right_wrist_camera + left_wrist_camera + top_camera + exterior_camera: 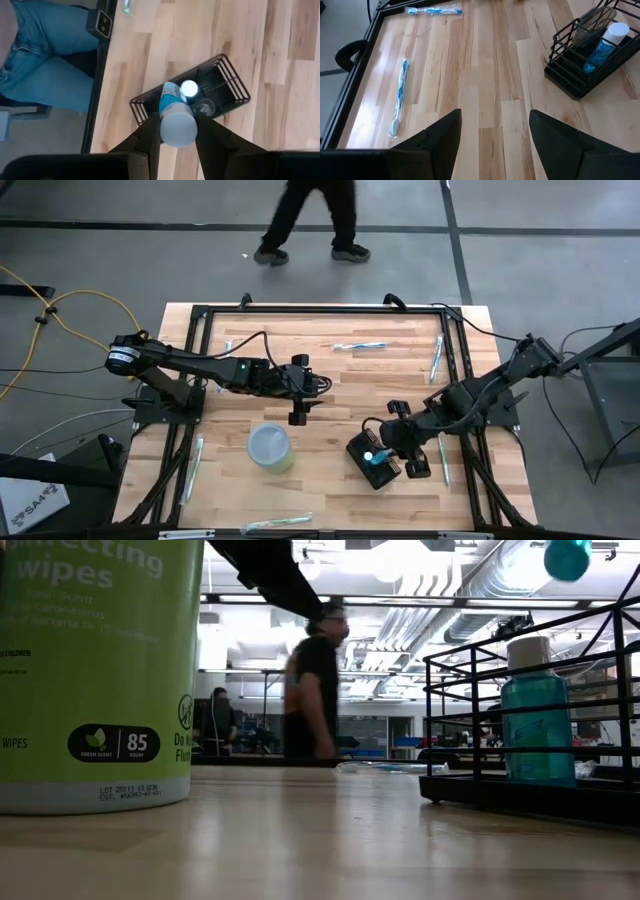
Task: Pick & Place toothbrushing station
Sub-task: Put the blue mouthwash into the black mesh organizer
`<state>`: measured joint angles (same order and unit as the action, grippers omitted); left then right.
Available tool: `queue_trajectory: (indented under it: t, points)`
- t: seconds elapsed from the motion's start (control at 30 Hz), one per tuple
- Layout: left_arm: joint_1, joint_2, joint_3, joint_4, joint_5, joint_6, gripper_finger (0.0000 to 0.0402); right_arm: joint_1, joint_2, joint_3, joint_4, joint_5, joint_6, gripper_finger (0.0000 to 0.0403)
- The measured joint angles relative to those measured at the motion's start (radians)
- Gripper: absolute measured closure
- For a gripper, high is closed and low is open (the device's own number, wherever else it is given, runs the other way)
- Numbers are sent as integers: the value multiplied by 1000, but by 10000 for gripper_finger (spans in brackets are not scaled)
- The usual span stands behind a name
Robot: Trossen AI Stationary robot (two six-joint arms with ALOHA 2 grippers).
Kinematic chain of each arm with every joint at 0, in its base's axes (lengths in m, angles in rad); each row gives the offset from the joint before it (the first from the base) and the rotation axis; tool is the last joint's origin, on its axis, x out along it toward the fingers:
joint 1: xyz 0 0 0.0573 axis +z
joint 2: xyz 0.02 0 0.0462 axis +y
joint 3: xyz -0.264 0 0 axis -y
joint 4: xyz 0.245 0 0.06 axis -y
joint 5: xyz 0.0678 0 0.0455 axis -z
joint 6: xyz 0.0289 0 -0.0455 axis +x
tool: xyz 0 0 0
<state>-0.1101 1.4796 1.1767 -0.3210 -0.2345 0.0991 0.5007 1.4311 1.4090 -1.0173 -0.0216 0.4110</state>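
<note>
The toothbrushing station (360, 450) is a black wire rack standing on its base on the wooden table, right of centre. A blue bottle with a white cap (537, 720) stands upright in it. My right gripper (177, 125) hangs over the rack, shut on a second small bottle (172, 107) with a blue label. That bottle's teal lower end (567, 555) shows high above the rack in the low view. My left gripper (495, 120) is open and holds nothing. It hovers over bare table at the centre (297, 415), left of the rack (580, 55). My right gripper pinches the small bottle's pale end (178, 131) between its two fingers. The fingers come from above, slanting steeply down. The bottle hangs below them, its blue-labelled body pointing down at the rack, lifted clear of rack and table.
A green wipes canister (270, 448) stands near the table's middle front (95, 670). Wrapped toothbrushes lie scattered (358, 346), (436, 358), (195, 465), (399, 97). A black frame (200, 320) borders the table. A person (310, 220) walks past the far edge.
</note>
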Motion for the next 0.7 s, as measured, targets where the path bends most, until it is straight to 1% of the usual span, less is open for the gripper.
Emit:
queue_trajectory:
  t: [0.23,0.47,0.7]
  points:
    - [0,0,0,0,0,-2,176,-10,0,0,-1,-11,-26,314]
    - [0,0,0,0,0,-3,176,-10,0,0,-1,-3,-18,314]
    - [0,0,0,0,-1,-24,176,-3,64,1,4,-26,-19,314]
